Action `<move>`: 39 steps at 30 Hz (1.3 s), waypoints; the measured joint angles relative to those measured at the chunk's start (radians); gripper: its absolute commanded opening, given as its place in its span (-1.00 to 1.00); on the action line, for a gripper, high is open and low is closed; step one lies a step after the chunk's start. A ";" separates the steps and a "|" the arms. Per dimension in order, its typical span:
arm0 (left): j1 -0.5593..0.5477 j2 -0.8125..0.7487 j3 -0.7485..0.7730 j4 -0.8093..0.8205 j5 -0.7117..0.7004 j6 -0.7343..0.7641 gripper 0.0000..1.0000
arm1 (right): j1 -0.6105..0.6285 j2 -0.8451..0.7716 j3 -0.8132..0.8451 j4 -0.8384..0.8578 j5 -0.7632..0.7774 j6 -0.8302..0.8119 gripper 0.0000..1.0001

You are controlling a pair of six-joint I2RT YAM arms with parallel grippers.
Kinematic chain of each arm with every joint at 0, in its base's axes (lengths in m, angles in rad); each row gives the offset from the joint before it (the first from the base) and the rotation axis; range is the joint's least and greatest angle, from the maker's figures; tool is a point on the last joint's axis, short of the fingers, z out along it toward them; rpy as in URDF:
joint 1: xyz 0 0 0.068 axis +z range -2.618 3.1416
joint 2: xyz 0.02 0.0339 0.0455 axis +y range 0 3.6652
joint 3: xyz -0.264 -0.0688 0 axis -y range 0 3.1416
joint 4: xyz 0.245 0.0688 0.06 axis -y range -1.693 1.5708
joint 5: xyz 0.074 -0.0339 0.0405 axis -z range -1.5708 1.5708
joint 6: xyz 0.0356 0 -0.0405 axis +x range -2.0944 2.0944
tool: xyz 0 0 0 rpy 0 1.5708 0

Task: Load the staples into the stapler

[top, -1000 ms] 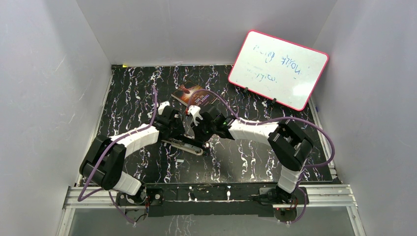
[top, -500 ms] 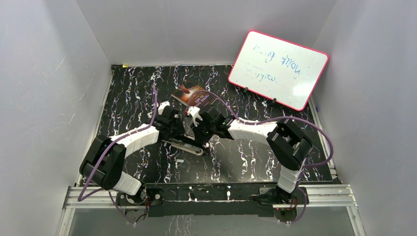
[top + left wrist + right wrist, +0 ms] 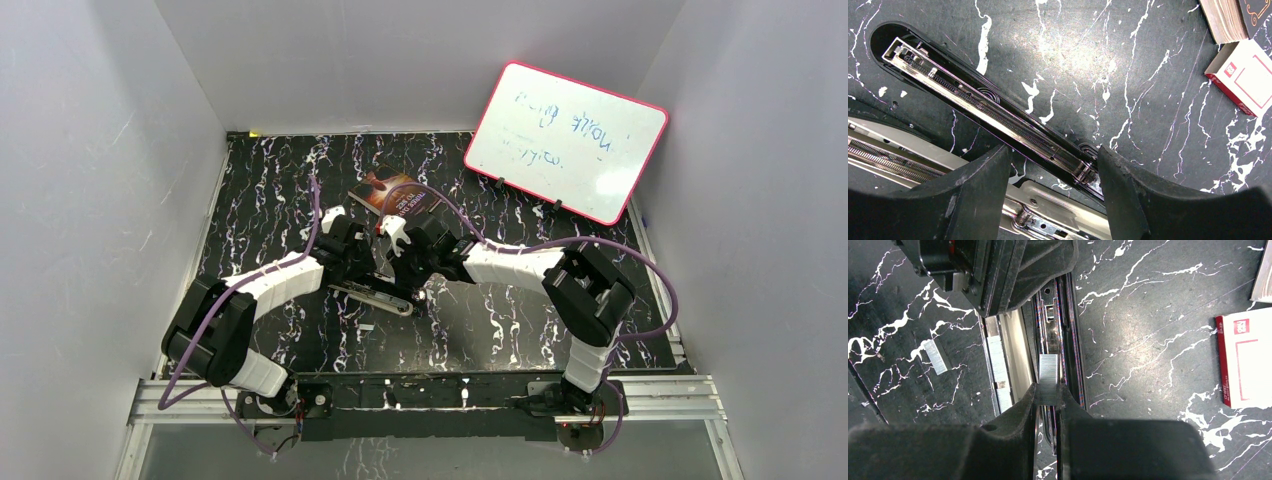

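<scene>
Silver-grey staples (image 3: 1048, 379) are pinched between the narrowly set right fingers (image 3: 1048, 399), directly over the opened stapler (image 3: 1058, 335) channel. Left fingers (image 3: 1053, 172) are held wide, straddling the stapler's hinge end on the table (image 3: 1128, 65).

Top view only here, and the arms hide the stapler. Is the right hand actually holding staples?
Observer: Yes. The right hand pinches a staple strip right over the open stapler, lined up with its channel.
Operator: And the left hand?
Observer: The left hand has its fingers apart on either side of the stapler's opened arm; whether they press it, I can't tell.
Operator: Any spare staples?
Observer: One loose strip lies on the table beside the stapler.
</scene>
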 measured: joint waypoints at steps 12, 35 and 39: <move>0.000 0.000 0.000 0.000 0.000 0.000 0.23 | 0.000 0.000 0.000 0.011 0.008 0.000 -1.00; 0.000 -0.001 0.000 0.000 0.000 0.007 0.23 | 0.000 0.000 0.005 0.001 0.019 -0.002 -1.00; 0.000 -0.001 0.000 0.000 0.000 0.007 0.23 | 0.000 0.004 0.026 -0.027 0.019 -0.005 -1.00</move>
